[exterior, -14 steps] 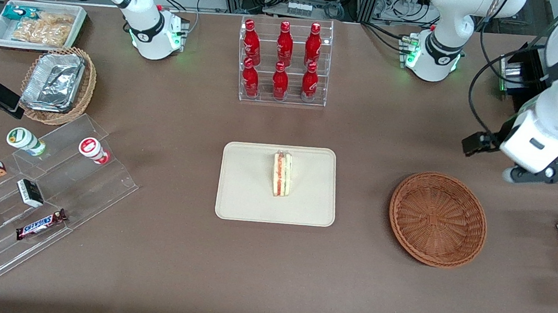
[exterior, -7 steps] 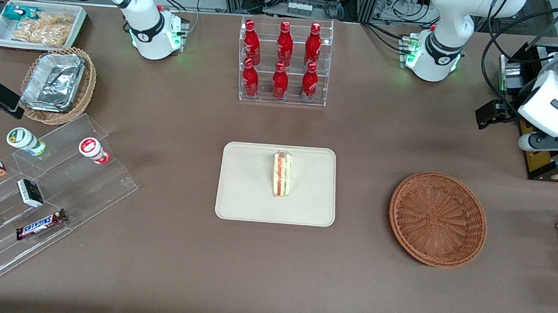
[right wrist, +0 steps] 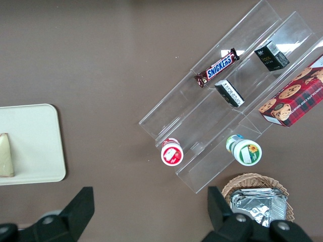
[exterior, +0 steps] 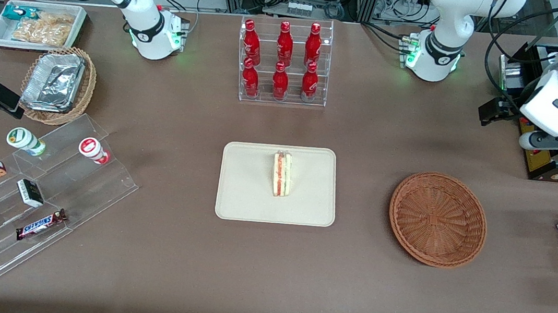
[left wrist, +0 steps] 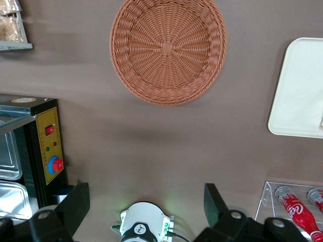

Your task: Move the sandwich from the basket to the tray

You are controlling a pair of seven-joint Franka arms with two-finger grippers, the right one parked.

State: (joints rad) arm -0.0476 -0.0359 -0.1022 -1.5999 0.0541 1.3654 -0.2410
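In the front view, you are looking at the sandwich (exterior: 281,174) lying on the tray (exterior: 243,194) near the middle of the table, standing on its edge so the red and green filling is facing up. The basket (exterior: 437,219) is sitting beside the tray toward the working arm's end of the table, well apart from it, and it is holding nothing. The gripper (exterior: 494,110) is hanging high near the working arm's edge of the table, farther from the front camera than the basket and well apart from both basket and tray, just beside a black control box (exterior: 547,155). A clear rack of red bottles (exterior: 283,61) is standing farther from the camera than the tray.

In the left wrist view, you are seeing the gripper (left wrist: 146,212) with its two fingers (left wrist: 75,206) spread wide and nothing between them. It is looking straight down on the table with the basket (left wrist: 168,49), a corner of the tray (left wrist: 298,96), the control box (left wrist: 43,146) and the green-lit arm base (left wrist: 144,229) below it.

In the right wrist view, you are seeing the end of the tray (right wrist: 35,151) with one tip of the sandwich (right wrist: 5,156) showing on it, and a stepped clear stand (right wrist: 222,101) carrying a candy bar (right wrist: 217,67).
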